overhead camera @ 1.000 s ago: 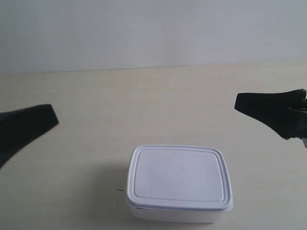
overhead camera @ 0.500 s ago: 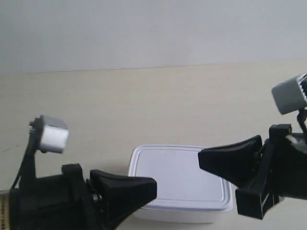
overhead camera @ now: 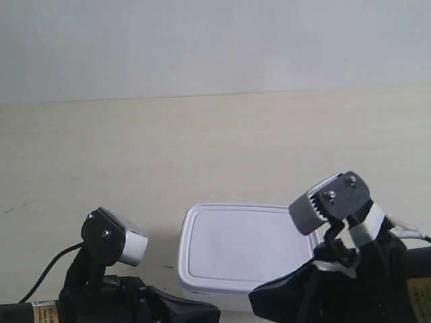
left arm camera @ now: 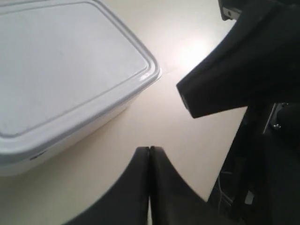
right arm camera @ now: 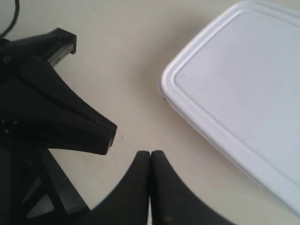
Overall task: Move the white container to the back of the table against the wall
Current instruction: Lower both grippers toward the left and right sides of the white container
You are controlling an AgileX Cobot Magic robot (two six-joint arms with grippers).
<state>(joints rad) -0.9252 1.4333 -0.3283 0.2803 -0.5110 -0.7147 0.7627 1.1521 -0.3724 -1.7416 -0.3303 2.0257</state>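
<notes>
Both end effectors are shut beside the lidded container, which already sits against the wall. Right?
Not the last part. The left end effector and right end effector are shut beside the lidded container, but the exterior view shows it apart from the wall, with a broad stretch of bare table between.

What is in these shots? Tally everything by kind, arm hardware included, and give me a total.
white container: 1
grippers: 2, the left gripper and the right gripper, both shut on nothing
grey boxes on the arms: 2
Total: 5
</notes>
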